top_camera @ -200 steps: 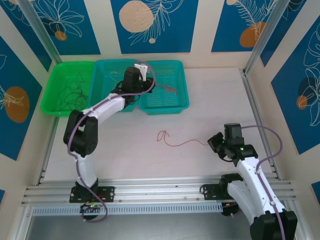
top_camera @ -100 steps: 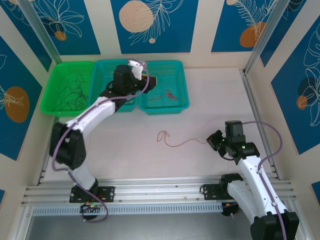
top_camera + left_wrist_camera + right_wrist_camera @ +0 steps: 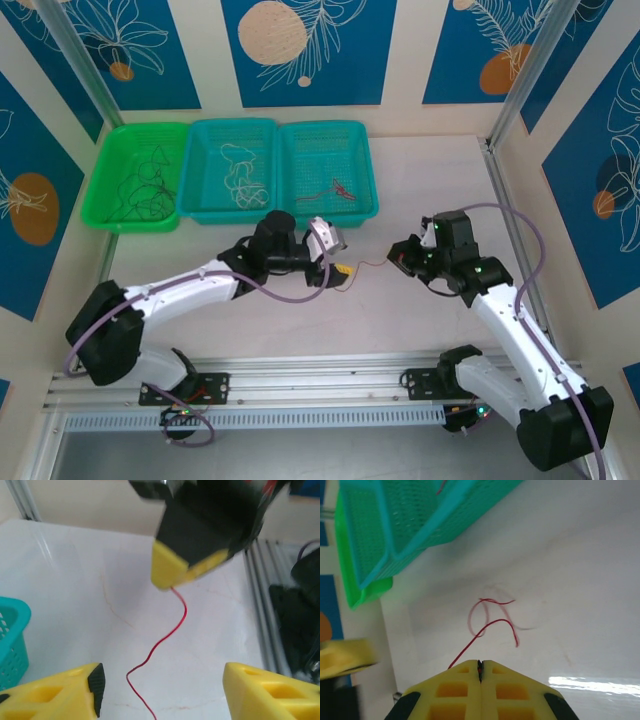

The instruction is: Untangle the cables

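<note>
right jaws pinch the red cable (image 3: 185, 612) (left jaws agape).

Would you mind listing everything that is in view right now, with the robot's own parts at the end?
green basket: one, green, left end of the row at the table's far side.
teal baskets: two, teal, middle and right of that row.
black cable: one tangle, black, in the green basket.
white cable: one, white, in the middle teal basket.
second red cable: one, red, in the right teal basket.
loose red cable: one, red, hanging from the right gripper.
table: one, white.
left gripper: one, yellow fingers, open, straddling the loose red cable.
right gripper: one, yellow fingers, shut on the loose red cable.
</note>
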You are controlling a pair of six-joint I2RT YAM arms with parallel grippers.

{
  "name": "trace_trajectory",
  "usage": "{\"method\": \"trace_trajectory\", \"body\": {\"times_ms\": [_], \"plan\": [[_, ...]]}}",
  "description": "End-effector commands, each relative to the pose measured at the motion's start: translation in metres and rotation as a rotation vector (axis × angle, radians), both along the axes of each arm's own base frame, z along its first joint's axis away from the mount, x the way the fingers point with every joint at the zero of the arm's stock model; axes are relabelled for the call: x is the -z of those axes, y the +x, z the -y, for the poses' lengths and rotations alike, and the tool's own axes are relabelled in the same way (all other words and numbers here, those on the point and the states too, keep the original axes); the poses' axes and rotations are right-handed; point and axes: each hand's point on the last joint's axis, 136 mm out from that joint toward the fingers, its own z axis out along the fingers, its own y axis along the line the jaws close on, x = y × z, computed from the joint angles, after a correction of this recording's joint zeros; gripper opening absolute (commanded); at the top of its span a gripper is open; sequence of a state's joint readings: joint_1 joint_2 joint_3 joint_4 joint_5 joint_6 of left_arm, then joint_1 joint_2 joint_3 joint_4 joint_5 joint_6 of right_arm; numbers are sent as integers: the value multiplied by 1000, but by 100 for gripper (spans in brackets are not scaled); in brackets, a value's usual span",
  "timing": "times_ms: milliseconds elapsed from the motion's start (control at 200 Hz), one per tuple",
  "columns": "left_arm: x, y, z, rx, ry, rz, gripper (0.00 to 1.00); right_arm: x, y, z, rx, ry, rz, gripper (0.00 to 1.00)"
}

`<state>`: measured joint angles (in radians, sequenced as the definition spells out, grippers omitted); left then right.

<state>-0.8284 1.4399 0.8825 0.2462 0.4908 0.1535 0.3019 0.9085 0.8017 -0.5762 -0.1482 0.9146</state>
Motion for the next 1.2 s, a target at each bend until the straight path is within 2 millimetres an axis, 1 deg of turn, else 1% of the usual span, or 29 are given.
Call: {"method": "trace_trajectory", "body": {"times_ms": [0, 85, 170, 300, 415, 465, 515, 615, 665, 720, 800, 915, 1010, 1055, 1130, 1195], "plan": [[-8, 8, 16, 10, -67, 119, 72, -35, -1, -24, -107, 32, 96, 0], [7, 15, 23, 4, -70, 112, 77, -48, -5, -34, -144, 33, 126, 0], [22, 21, 31, 9, -51, 79, 77, -58, -8, -37, -153, 33, 142, 0], [48, 31, 36, -29, -19, 30, 69, -71, -9, -32, -118, 34, 171, 0], [63, 33, 31, -70, -5, -12, 61, -81, -10, -17, -58, 4, 208, 0], [69, 35, 27, -94, 3, -37, 54, -83, -9, -10, -27, -15, 220, 0], [72, 36, 23, -111, 5, -61, 45, -83, -9, -3, -2, -33, 227, 0], [73, 38, 15, -152, 0, -95, 21, -76, -7, 5, 23, -56, 211, 0], [68, 42, 10, -179, -13, -114, 9, -70, -7, 6, 24, -60, 196, 0], [57, 47, 6, -201, -48, -148, 0, -61, -6, 5, 15, -66, 182, 0], [32, 55, -1, -241, -112, -187, 0, -42, -6, 5, 8, -93, 144, 0], [-11, 65, -10, -296, -167, -167, 0, -4, -7, 10, 30, -141, 57, 0], [-47, 68, -13, -306, -195, -114, 0, 26, -10, 8, 31, -142, -12, 5], [-62, 68, -14, -304, -201, -93, 0, 37, -12, 5, 21, -136, -43, 8], [-83, 69, -13, -300, -209, -65, 0, 46, -14, -1, 0, -130, -73, 14], [-102, 72, -13, -302, -212, -32, 0, 43, -12, -3, -5, -131, -69, 21]]}}
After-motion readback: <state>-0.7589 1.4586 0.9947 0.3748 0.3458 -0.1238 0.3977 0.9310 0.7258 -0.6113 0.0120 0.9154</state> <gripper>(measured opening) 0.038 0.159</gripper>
